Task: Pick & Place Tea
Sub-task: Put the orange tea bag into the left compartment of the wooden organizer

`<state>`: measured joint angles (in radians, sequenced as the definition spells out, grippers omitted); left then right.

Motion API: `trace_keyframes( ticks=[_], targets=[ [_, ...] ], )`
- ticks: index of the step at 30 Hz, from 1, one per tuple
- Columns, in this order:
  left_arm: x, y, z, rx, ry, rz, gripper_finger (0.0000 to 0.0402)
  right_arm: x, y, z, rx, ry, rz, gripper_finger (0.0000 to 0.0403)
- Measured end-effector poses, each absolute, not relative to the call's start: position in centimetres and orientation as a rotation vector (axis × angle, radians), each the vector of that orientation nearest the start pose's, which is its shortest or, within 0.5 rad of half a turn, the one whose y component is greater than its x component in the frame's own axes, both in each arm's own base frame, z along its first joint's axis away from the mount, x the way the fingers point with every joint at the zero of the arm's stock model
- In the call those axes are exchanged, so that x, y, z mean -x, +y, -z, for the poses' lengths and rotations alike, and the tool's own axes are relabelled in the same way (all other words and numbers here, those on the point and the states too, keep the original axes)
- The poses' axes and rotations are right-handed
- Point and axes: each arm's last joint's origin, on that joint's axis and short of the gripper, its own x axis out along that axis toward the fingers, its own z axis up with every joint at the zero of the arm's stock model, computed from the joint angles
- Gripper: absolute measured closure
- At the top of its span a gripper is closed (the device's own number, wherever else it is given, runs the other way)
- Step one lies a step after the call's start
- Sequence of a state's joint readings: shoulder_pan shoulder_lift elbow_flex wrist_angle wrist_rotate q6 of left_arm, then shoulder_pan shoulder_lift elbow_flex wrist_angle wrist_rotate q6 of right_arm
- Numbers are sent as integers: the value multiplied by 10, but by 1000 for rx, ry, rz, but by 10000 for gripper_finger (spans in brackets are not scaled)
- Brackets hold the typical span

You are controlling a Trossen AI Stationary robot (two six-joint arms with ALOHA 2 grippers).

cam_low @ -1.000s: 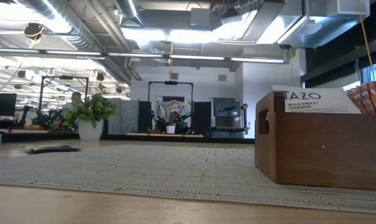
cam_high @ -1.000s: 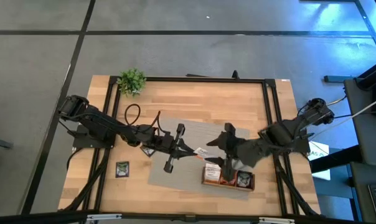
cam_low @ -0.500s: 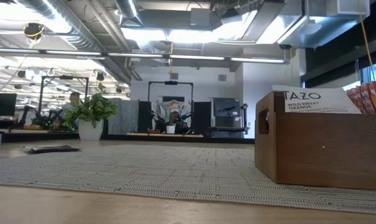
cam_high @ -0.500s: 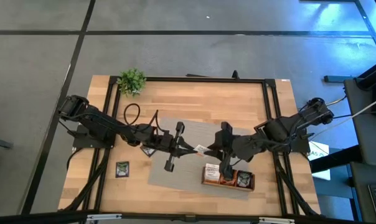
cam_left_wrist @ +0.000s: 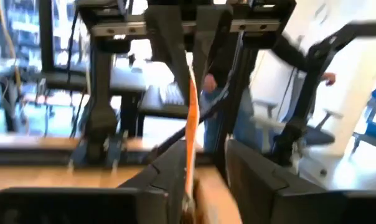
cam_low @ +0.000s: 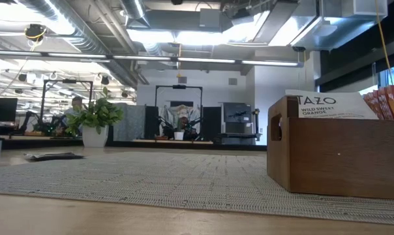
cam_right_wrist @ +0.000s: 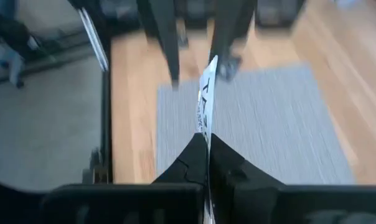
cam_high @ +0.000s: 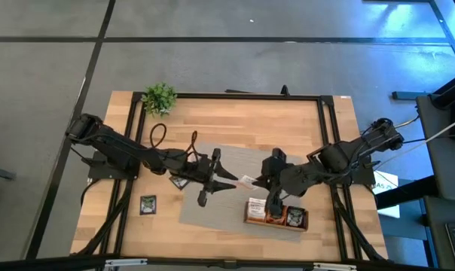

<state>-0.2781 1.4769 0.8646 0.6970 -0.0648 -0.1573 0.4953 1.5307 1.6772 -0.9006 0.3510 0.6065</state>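
**Tea sachets: one in transfer over the mat, tray part-filled**

While one white-and-orange sachet (cam_high: 248,181) hangs above the grey mat (cam_high: 235,158), it sits between the two arms at the middle of the table (cam_high: 288,120). The right hand (cam_high: 261,181) is pressed together on it; the right wrist view shows the sachet (cam_right_wrist: 205,99) edge-on, pinched between the dark fingers (cam_right_wrist: 189,163). The left hand (cam_high: 231,180) faces it; its wrist view shows the same sachet as an orange edge between its fingers (cam_left_wrist: 166,171), which stand slightly apart, so by my reading it is letting go.

Stock placed: the wooden tray (cam_high: 251,219), on the near edge of the mat, holds sachets in its compartments; a white one and red-orange ones (cam_low: 387,101) stand above its wall in the low view.

Stock outstanding: one dark sachet (cam_high: 148,204) lies on bare wood off the mat, near the left arm. Another dark item beneath the left arm cannot be identified.

Legible writing: "TAZO" and "WILD SWEET ORANGE" on the white sachet (cam_low: 331,104) in the tray. Other print is unreadable.
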Motion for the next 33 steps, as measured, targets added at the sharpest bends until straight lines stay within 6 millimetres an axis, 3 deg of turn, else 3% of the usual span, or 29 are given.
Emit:
trace_keyframes(
  ticks=[6, 14, 17, 23, 33],
  targets=[
    [-301, -82, -281, 177, 114, 201, 258, -276, 160, -362, -289, 830, 96, 399],
    [-299, -81, -273, 190, 209, 184, 257, -285, 192, -280, -375, 920, 0, 399],
    [-299, -82, -272, 190, 217, 183, 258, -283, 196, -259, -394, 946, -1, 399],
    [-299, -82, -272, 189, 220, 183, 254, -274, 194, -233, -354, 997, 44, 399],
    [-299, -82, -270, 186, 236, 180, 255, -271, 190, -206, -356, 952, 57, 399]
  ],
)
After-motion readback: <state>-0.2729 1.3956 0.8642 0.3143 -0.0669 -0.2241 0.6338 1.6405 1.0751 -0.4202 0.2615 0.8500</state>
